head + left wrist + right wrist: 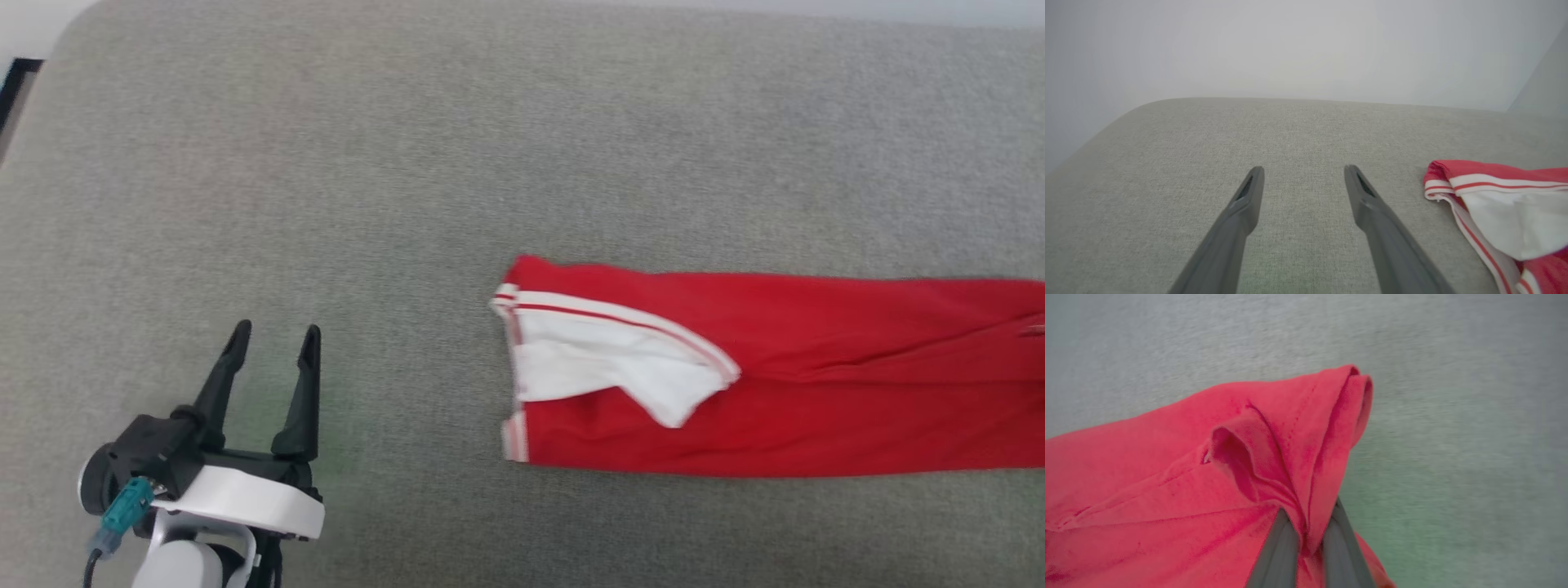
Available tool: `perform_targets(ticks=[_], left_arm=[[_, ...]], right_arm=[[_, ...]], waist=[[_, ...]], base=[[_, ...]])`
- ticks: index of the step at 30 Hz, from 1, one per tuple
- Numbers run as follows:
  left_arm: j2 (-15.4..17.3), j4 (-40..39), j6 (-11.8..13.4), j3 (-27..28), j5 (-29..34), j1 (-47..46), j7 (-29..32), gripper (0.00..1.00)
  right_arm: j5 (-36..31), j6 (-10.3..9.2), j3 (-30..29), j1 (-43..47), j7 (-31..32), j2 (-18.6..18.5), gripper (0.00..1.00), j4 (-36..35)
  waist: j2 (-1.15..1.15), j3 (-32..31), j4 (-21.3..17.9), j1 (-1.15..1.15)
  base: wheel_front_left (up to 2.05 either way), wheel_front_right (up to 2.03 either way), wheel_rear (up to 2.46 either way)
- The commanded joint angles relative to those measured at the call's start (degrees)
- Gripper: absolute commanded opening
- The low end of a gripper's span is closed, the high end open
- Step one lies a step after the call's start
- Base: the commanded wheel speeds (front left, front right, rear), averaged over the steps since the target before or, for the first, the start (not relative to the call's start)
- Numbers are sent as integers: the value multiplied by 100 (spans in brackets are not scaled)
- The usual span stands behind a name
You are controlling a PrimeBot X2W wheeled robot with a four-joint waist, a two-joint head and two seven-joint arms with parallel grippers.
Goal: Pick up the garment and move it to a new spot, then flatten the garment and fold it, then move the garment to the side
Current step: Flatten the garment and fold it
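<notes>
The grey surface is viewed steeply from above by the head camera. A low, near-level line along the left gripper toward a pale wall is taken by its wrist camera. The garment is seen very close, along the right gripper, by the other wrist camera. Its striped end is shared by head and left wrist views.
</notes>
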Motion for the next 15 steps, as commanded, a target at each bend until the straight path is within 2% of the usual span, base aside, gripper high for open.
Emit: perform_targets(ticks=[1, 9, 15], left_arm=[[61, -19, -10, 28, 66, -92, -25, 100], [184, -122, -11, 23, 202, -213, -25, 100], [196, -76, -11, -23, 194, -223, -26, 100]], right_arm=[[-26, -2, -229, -17, -65, -143, 0, 29], [-364, -2, -1340, -84, -373, -751, 0, 496], [-396, -1, -1342, -157, -606, -773, 0, 700]], waist=[[0, 71, -121, 0], [0, 190, -384, 0], [0, 144, -442, 0]], base=[[0, 0, 0], [0, 0, 0], [0, 0, 0]])
